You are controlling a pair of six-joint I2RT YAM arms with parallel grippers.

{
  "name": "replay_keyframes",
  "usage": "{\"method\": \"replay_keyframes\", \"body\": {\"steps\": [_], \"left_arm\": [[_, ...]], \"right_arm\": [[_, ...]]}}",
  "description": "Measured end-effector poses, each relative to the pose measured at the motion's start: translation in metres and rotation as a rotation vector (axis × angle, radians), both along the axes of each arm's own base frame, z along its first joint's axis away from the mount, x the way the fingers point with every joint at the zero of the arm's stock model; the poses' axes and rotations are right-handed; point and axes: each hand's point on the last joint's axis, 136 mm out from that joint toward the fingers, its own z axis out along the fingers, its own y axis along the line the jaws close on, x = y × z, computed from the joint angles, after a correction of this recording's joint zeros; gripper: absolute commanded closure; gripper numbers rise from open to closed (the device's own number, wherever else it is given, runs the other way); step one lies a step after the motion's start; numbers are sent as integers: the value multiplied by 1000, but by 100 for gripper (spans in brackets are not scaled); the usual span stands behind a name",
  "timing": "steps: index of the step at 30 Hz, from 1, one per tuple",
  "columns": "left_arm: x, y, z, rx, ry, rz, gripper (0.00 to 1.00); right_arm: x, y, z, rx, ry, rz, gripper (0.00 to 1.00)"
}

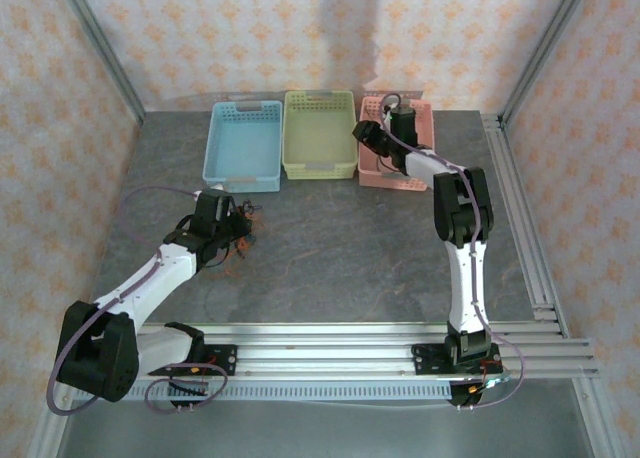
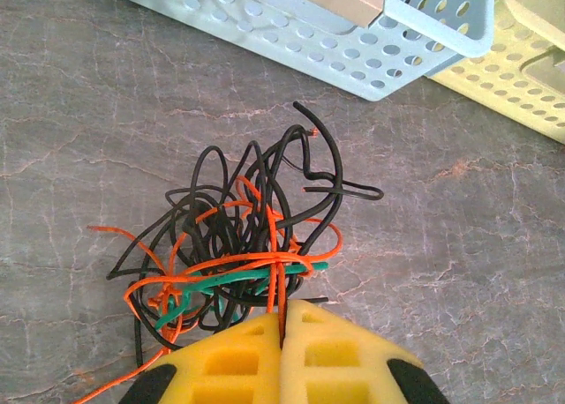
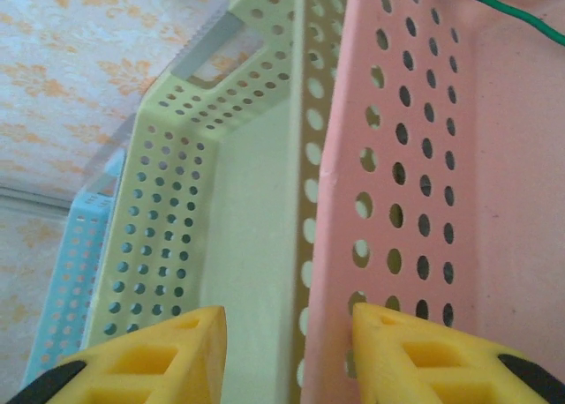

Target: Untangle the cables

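The cables [image 2: 252, 219] lie in one tangled bunch of thin black, orange and green wires on the grey table, close to the blue basket [image 2: 353, 42]. My left gripper [image 2: 282, 320] is shut on orange strands at the near edge of the bunch [image 1: 240, 238]. In the top view the left gripper [image 1: 230, 221] sits right over the tangle. My right gripper [image 3: 287, 320] is open and empty, straddling the wall between the yellow-green basket [image 3: 168, 183] and the pink basket [image 3: 397, 157]. A green wire [image 3: 503, 7] lies inside the pink basket.
Three perforated baskets stand side by side at the back: blue [image 1: 240, 183], yellow-green [image 1: 318, 170], pink [image 1: 380, 178]. The right gripper [image 1: 368, 138] hangs over the pink basket's left rim. Aluminium rails [image 1: 340, 343] run along the near edge.
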Motion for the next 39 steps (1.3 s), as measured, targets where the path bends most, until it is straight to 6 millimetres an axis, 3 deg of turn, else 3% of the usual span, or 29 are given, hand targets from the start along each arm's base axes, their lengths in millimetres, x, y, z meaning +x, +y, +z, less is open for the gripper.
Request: {"method": "replay_keyframes", "body": {"steps": [3,7,12,15,17,25,27,29,33,36,39], "left_arm": [[0,0,0,-1,1,-1,100],[0,-2,-2,-6,6,-8,100],[-1,-18,4,-2,-6,-68,100],[2,-45,17,-1,-33,-168,100],[5,-67,30,-20,-58,-246,100],[0,-169,95,-49,-192,-615,100],[1,-184,102,-37,-212,-666,100],[8,-187,95,-4,-197,-679,100],[21,-186,49,99,-68,-689,100],[18,-180,12,162,42,-707,100],[14,-177,-1,181,87,-719,100]], "right_arm": [[-2,3,1,8,-10,15,59],[-27,-1,0,-13,-3,27,59],[-76,-8,38,-54,-96,44,58],[-105,-11,65,-59,-209,58,56],[-124,-11,71,-58,-288,70,55],[-174,25,29,16,-360,206,56],[-188,27,26,37,-378,229,56],[-198,25,21,38,-384,240,56],[-221,19,17,8,-386,252,55],[-232,22,27,-20,-422,274,55],[-237,26,33,-25,-440,281,55]]}}
